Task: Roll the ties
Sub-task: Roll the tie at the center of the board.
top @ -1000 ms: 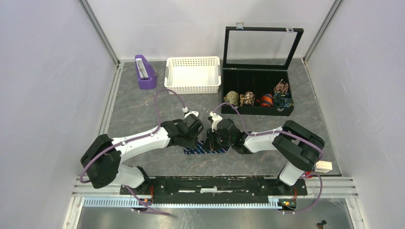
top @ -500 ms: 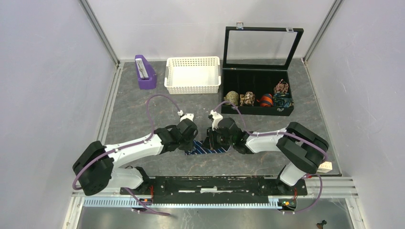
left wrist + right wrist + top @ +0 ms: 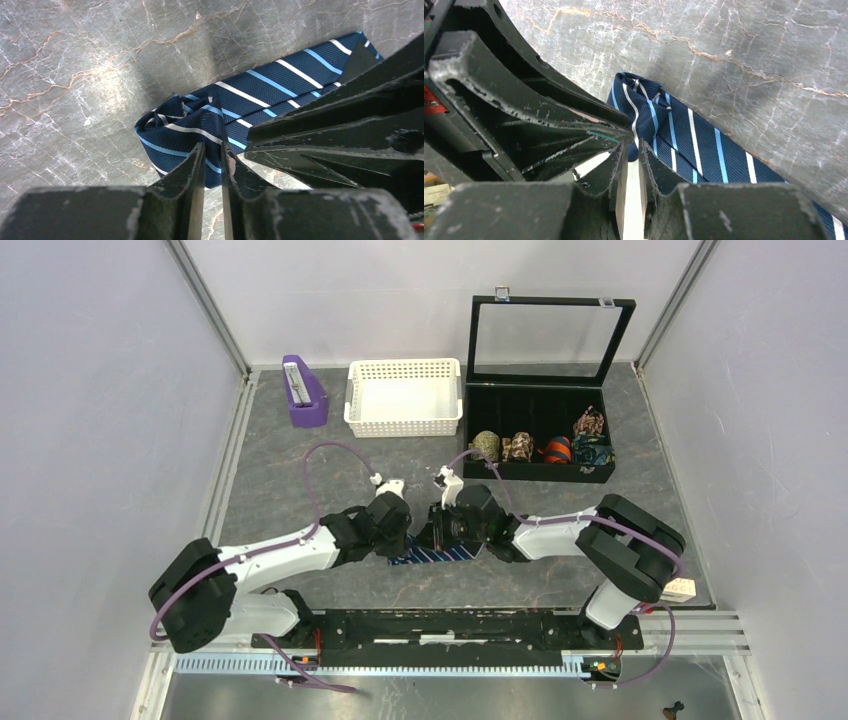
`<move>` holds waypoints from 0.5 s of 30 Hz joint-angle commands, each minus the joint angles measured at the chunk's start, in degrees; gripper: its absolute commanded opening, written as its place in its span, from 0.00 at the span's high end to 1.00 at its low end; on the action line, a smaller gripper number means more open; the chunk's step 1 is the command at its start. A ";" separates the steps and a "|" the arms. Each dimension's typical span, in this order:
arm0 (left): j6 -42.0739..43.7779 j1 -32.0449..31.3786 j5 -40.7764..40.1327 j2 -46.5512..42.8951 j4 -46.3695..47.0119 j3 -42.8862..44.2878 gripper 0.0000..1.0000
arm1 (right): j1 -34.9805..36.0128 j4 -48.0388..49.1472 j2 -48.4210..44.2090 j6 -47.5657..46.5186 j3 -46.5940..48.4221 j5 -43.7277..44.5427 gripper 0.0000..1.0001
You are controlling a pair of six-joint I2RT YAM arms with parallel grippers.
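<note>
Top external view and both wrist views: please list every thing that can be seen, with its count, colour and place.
table: one, grey marbled, under everything
navy tie: one, navy with light stripes, near centre, one end coiled
basket: one, white, far centre
holder: one, purple, far left
display box: one, black, lid open, far right
patterned rolls: about five, olive, brown, orange, teal, mixed, inside the box near its front
small block: one, whitish, near right edge
left gripper: one, black, slightly open at the coil
right gripper: one, black, nearly closed at the coil; grip unclear
</note>
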 commanded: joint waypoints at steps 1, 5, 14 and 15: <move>-1.87 -0.16 1.52 -2.65 4.00 -1.15 0.72 | 0.00 5.04 1.71 2.35 2.29 -1.88 0.80; -1.81 -0.17 3.06 -3.92 5.73 -2.13 0.63 | 0.08 5.33 2.34 2.63 2.53 -2.03 0.80; 0.74 -0.17 6.55 -7.09 9.29 -4.32 0.70 | 0.17 5.35 3.45 3.15 4.21 -2.39 0.80; 0.90 -0.16 6.83 -7.25 9.52 -4.60 0.71 | 0.18 5.30 3.63 3.20 4.47 -2.41 0.80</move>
